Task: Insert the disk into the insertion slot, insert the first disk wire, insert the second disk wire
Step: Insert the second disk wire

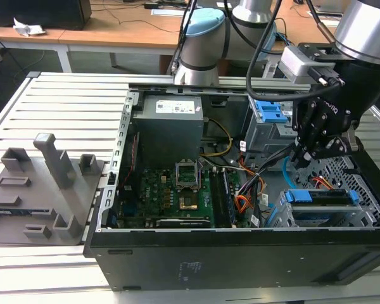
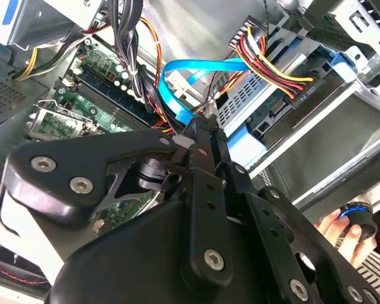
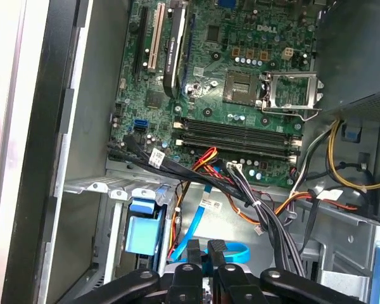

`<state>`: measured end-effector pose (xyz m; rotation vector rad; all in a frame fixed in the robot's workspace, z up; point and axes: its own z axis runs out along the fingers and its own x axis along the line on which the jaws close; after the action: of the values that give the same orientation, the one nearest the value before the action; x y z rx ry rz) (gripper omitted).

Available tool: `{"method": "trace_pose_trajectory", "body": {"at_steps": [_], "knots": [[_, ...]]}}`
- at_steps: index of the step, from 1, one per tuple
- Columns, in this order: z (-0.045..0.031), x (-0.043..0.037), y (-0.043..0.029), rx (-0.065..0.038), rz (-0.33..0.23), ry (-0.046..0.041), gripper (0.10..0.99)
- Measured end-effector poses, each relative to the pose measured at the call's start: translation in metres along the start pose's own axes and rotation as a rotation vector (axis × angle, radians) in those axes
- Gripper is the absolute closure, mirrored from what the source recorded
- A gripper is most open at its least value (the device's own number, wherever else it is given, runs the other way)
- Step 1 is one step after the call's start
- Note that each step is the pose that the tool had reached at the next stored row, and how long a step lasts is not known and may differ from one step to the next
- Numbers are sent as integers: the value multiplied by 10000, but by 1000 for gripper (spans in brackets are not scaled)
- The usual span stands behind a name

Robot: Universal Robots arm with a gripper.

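The disk (image 1: 323, 197), edged by blue rails, lies inside the insertion slot (image 1: 342, 218), the low silver cage at the case's front on the exterior view's right. My black gripper (image 1: 302, 158) hangs just behind that cage, above the case floor. In both wrist views its fingers (image 2: 206, 136) meet at the end of the second disk wire (image 2: 196, 66), a light blue cable that loops (image 3: 234, 252) back toward the disk (image 2: 266, 117). A thick red, yellow and black bundle, apparently the first disk wire (image 1: 323, 183), runs over the disk's rear edge.
The thick red, yellow and black bundle (image 2: 269, 60) ends in a dark plug beside the disk. A taller grey cage with a blue latch (image 1: 269, 114) stands behind the gripper. The motherboard (image 3: 240, 82) and black cables (image 3: 240, 190) fill the case. A hand (image 2: 332, 225) shows nearby.
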<state>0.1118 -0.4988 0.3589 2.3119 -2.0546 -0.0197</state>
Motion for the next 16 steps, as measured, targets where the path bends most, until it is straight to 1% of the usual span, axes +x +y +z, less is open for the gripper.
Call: {"method": "trace_pose_trajectory", "body": {"at_steps": [3,4,6,8,12,13,16], "knots": [[-1,43,6,-1,1,4,922],[2,102,12,0,0,3,922],[3,157,19,0,0,4,922],[5,249,30,0,0,3,922],[13,515,61,0,0,3,922],[15,561,66,0,-1,3,922],[17,640,75,0,0,4,922]]}}
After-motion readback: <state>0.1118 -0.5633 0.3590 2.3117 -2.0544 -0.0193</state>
